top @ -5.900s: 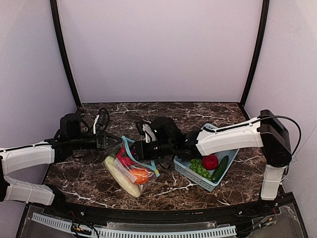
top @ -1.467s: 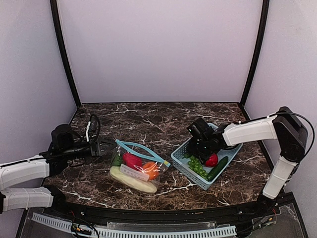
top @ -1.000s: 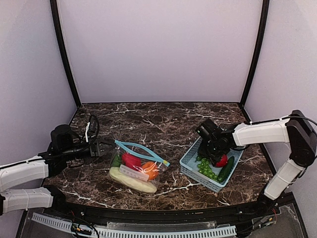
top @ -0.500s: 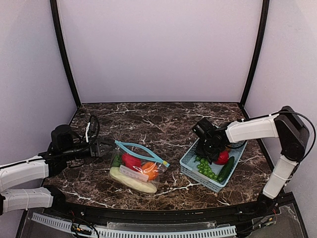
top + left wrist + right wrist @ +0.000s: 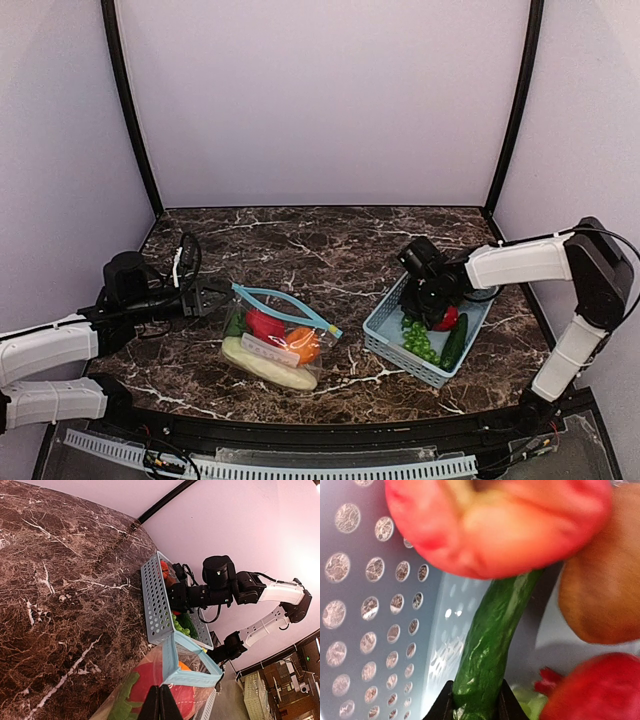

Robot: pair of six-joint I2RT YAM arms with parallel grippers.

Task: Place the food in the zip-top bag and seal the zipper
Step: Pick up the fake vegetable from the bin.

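While the left claw [image 5: 210, 298], at left of the top view, is pinched shut on the zipper [image 5: 285, 303] corner and props the bag [image 5: 268, 352] mouth up, the right claw [image 5: 475, 700] is down in the basket [image 5: 383, 338] at right, its jaws clamped on the cucumber [image 5: 487, 645]. Step in hand: picking the next food from the basket.

The bag lies on the bench [image 5: 330, 250] at lower centre. Squash [image 5: 262, 366], orange [image 5: 303, 343], a red piece [image 5: 265, 323] and something green are inside; the mouth is open, the zipper unsealed.

Grapes [image 5: 415, 338], a red fruit [image 5: 495, 520] and a brown piece [image 5: 590, 590] are in the basket too.

Next move, as I judge it: lift the cucumber clear of the basket wall, carry it left to the bag mouth and feed it in end first, with the left claw holding the mouth steady. The grip looks near one end, so it may swing. Sealing comes last.
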